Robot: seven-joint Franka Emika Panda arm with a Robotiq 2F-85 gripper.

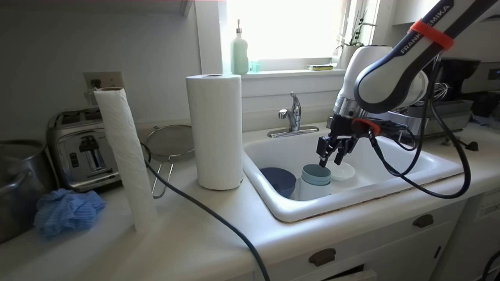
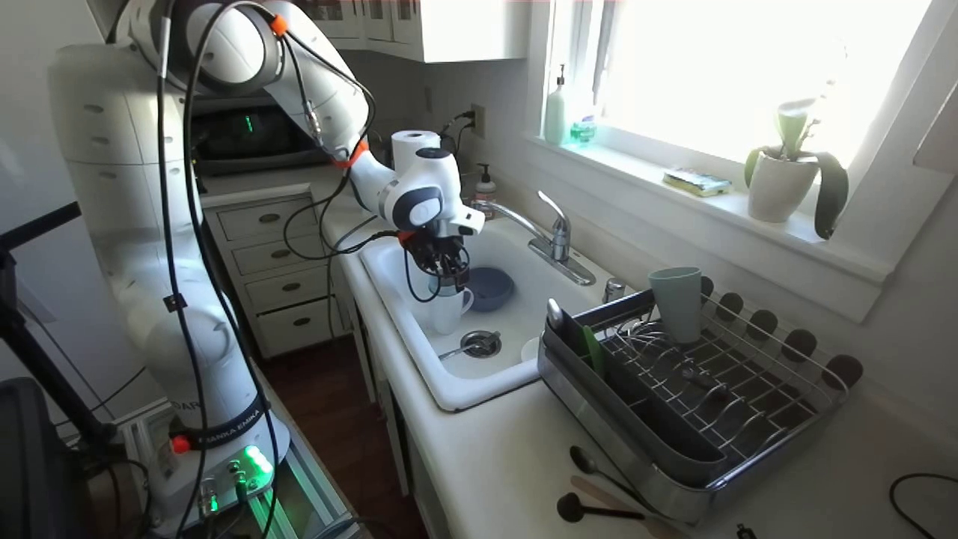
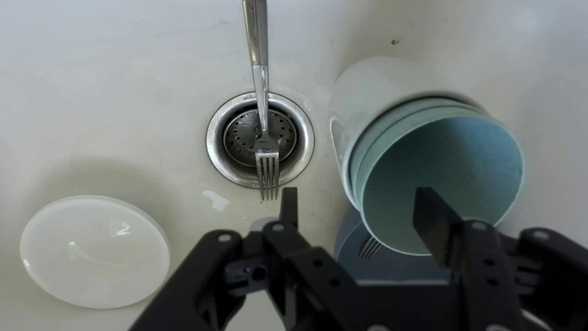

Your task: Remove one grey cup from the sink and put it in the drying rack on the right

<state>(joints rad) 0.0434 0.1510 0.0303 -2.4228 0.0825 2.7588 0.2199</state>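
Grey round cup (image 3: 445, 170), plain, handleless and teal-tinted, shows right of centre in the wrist view, beneath the nearest thing there, the black two-fingered gripper (image 3: 357, 202). Its fingers are spread well apart and hold nothing; one overlaps the cup's opening, the other hangs to the left, presumably so that the cup's wall comes between them. Whether a fingertip dips inside cannot be told. The cup nests in a matching teal cup (image 3: 382, 127) within a white handled mug (image 3: 376, 85), probably to save room; that leaves its rim raised for grasping, though both cups might lift together. Lower in that view is a dark blue bowl (image 3: 390, 268). All sit inside the large white ceramic sink (image 1: 289, 210). Farthest from the gripper, at lower right in an exterior view, lies the low grey metal drying rack (image 2: 606, 430), where a pale teal tumbler (image 2: 677, 307) stands, apparently set to dry.
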